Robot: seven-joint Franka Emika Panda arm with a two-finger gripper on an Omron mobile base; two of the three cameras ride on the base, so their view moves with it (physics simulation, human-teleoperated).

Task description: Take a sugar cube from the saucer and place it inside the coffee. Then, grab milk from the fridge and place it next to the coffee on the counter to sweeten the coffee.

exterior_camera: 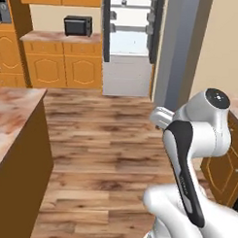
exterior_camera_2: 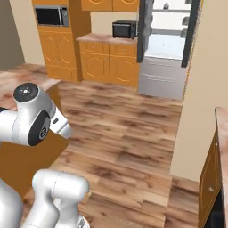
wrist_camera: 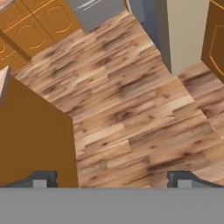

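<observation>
Standing open across the wood floor (exterior_camera_2: 120, 129), the fridge (exterior_camera: 129, 43) is showing pale shelves, but the milk is too small to pick out there. Nearer than the fridge, the gripper (wrist_camera: 111, 181) is hanging over that floor with fingers (wrist_camera: 41, 179) spread wide, carrying nothing. Judging by this, the milk fetch is still waiting.

The fridge (exterior_camera: 129, 43) stands open across the wooden floor, pale interior showing.

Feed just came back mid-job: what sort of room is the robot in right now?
A home kitchen, by the look of it: an open fridge across a wood floor, orange cabinets under a marble counter, and a black microwave on it.
</observation>
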